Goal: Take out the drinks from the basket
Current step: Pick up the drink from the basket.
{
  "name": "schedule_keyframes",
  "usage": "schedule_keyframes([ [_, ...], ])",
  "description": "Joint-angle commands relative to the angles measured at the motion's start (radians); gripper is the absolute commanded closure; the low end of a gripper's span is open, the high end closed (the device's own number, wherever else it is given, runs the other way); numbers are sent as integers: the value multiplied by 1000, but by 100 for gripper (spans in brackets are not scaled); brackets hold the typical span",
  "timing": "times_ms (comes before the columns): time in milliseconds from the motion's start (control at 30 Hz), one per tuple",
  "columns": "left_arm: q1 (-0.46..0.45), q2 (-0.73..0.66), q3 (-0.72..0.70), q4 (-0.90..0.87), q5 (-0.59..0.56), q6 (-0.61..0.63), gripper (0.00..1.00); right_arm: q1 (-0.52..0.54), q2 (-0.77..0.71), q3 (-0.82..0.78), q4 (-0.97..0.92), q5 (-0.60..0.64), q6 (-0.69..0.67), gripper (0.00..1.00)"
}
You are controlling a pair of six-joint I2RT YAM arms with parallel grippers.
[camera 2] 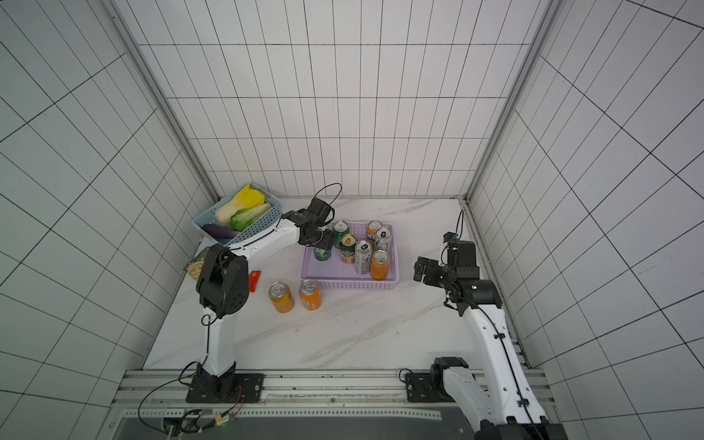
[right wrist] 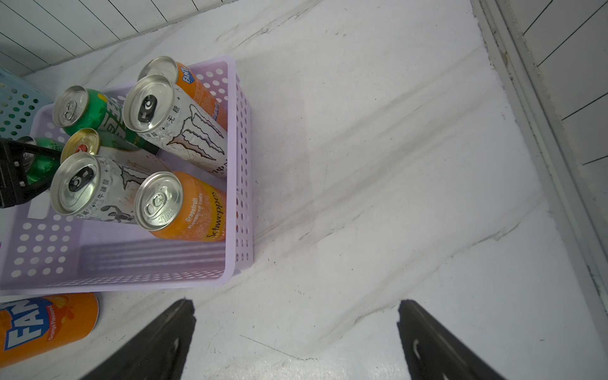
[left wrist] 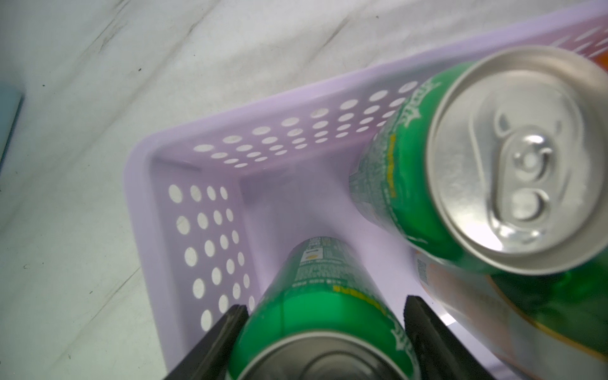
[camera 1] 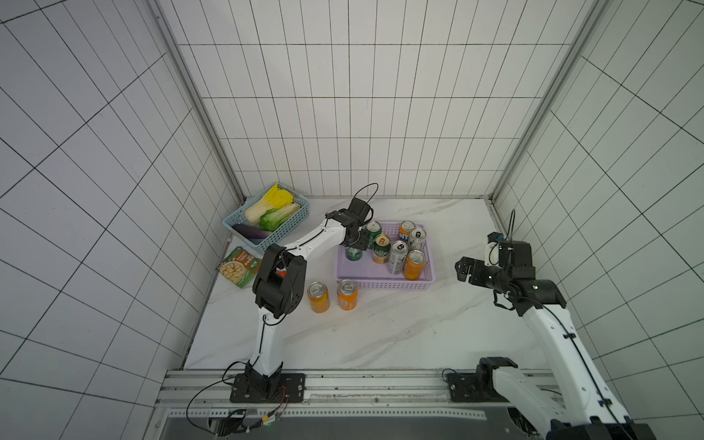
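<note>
White marble table (camera 1: 381,335), tiled walls around. I read the left gripper (left wrist: 324,304) as straddling an upright green can (left wrist: 316,279). One finger (left wrist: 230,329) lies against the can wall, but I cannot tell whether the jaws are clamped. That can stands at the left end of the purple basket (camera 1: 388,285), and six more cans stand beside it. Two orange cans (camera 1: 319,297) stand on the table just in front of the basket. The right gripper (right wrist: 296,302) is spread wide and empty, above bare table to the right of the basket.
</note>
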Motion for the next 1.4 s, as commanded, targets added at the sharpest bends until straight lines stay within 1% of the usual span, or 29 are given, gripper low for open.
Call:
schedule_keyframes([
  [0, 0, 27, 22, 9, 13, 0, 31, -10, -11, 11, -8, 16, -13, 1],
  [167, 0, 21, 22, 10, 11, 0, 38, -10, -10, 12, -8, 16, -13, 1],
  [300, 1, 7, 19, 9, 10, 0, 41, -10, -13, 11, -8, 17, -13, 1],
  [533, -6, -56, -13, 9, 9, 0, 42, -9, -16, 12, -10, 20, -12, 1],
  [767, -33, -159, -67, 11, -5, -2, 43, -10, -17, 6, -10, 16, -10, 1],
  [1033, -84, -280, -120, -1, -42, -9, 43, -10, -22, 5, -10, 13, -8, 1],
  [1367, -171, -449, -178, -36, -93, -21, 43, -9, -26, 3, -10, 8, -5, 1],
])
